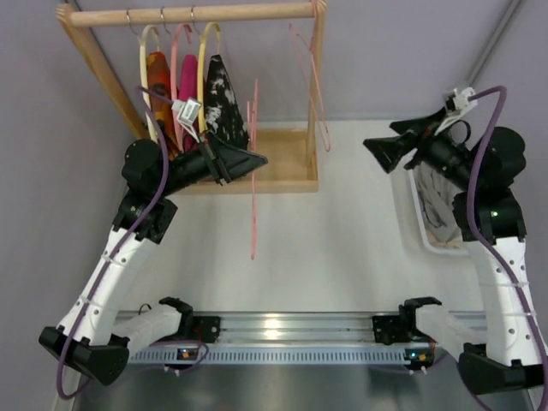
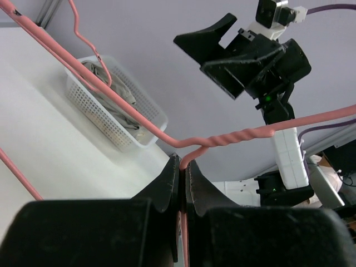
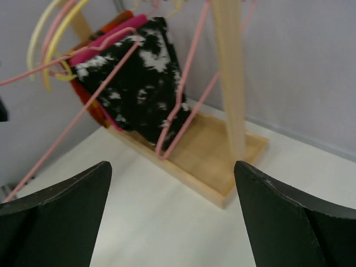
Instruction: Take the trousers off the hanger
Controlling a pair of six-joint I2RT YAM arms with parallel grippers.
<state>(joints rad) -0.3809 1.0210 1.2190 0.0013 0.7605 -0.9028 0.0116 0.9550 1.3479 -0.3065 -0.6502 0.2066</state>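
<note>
My left gripper (image 1: 259,159) is shut on the thin pink hanger (image 1: 253,214) and holds it bare in the air in front of the rack. In the left wrist view the jaws (image 2: 182,162) pinch the wire just below its twisted neck (image 2: 233,136). The grey trousers (image 1: 438,201) lie bunched in a white basket (image 1: 411,205) at the right, off the hanger; they also show in the left wrist view (image 2: 127,115). My right gripper (image 1: 385,154) is open and empty, raised beside the basket's left side. In the right wrist view its fingers (image 3: 172,167) are spread wide.
A wooden rack (image 1: 197,13) on a wooden base (image 1: 282,175) stands at the back left. It carries cream-yellow and pink hangers with orange, magenta and black-and-white garments (image 1: 221,103). A second thin pink hanger (image 1: 310,77) hangs bare at its right end.
</note>
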